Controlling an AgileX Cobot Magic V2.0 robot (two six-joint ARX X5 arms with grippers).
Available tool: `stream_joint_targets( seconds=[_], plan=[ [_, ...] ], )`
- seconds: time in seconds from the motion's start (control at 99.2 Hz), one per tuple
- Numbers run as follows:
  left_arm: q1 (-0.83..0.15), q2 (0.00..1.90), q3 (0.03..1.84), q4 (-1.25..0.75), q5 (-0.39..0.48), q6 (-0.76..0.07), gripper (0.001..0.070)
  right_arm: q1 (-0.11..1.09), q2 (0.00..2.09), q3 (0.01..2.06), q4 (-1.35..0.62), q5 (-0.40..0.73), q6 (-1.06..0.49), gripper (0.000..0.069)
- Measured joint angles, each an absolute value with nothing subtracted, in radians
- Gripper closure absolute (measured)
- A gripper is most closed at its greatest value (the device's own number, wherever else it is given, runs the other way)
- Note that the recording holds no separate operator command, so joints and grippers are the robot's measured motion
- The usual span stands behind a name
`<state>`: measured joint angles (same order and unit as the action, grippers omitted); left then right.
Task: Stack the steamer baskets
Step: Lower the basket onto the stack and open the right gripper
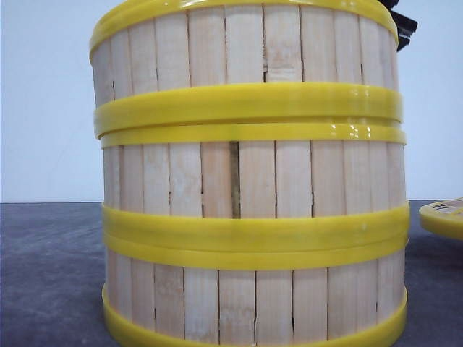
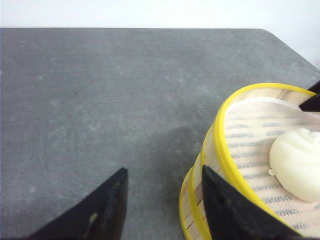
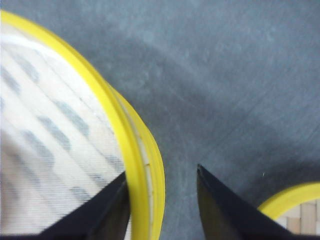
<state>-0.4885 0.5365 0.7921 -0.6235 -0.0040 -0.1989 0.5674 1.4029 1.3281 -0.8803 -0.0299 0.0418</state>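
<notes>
Left fingers: two black fingers (image 2: 105,210) of the left gripper (image 2: 162,205) are spread apart. One is over the bare table. The other sits right by the outside wall of the top basket. Nothing is held between them.
Right fingers: two black fingers (image 3: 225,210) of the right gripper (image 3: 162,205) are spread apart too. One finger is inside the top basket and one is outside, so the yellow rim runs between them. I cannot tell if they touch the rim.
Stack: three round steamer baskets with pale wooden slat walls and thick yellow plastic rings (image 1: 249,173) stand one on top of another, close in front of the front camera. They fill most of that view. The yellow rings meet where one basket sits on the next.
Top basket: its open top shows in the left wrist view (image 2: 260,150). It has a pale cloth with grey stripes on its floor.
Bun: a white round steamed bun (image 2: 297,157) lies on the cloth inside the top basket.
Table: a dark grey flat table (image 2: 100,100) holds the stack.
Lid: a flat yellow slotted lid (image 1: 443,215) lies on the table to the right of the stack, near it but not touching.
Wall: a plain white wall (image 1: 43,94) is behind the table.
</notes>
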Motion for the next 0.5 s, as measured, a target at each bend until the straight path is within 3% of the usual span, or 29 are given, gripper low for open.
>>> stream_joint_targets(
  seconds=[0.06,0.151,0.212,0.343,0.504],
  plan=[
    [-0.488,0.537,0.792,-0.624,-0.004,-0.199,0.0434,0.567,1.365,1.328,-0.870,-0.029,0.044,0.0414],
    [-0.488,0.537,0.792,-0.624,-0.004,-0.199,0.0434,0.567,1.285,1.328,-0.855,-0.028,0.057,0.0290],
    [-0.488,0.537,0.792,-0.624,-0.004,-0.199,0.0434,0.566,1.238,1.329,-0.857,-0.027,0.062,0.0245],
    [-0.488,0.537,0.792,-0.624,-0.004,-0.199,0.0434,0.555,1.146,1.329,-0.880,0.014,0.090,0.0219],
    [-0.488,0.537,0.792,-0.624,-0.004,-0.199,0.0434,0.534,1.002,1.329,-0.934,0.148,0.143,0.0216]
  ],
)
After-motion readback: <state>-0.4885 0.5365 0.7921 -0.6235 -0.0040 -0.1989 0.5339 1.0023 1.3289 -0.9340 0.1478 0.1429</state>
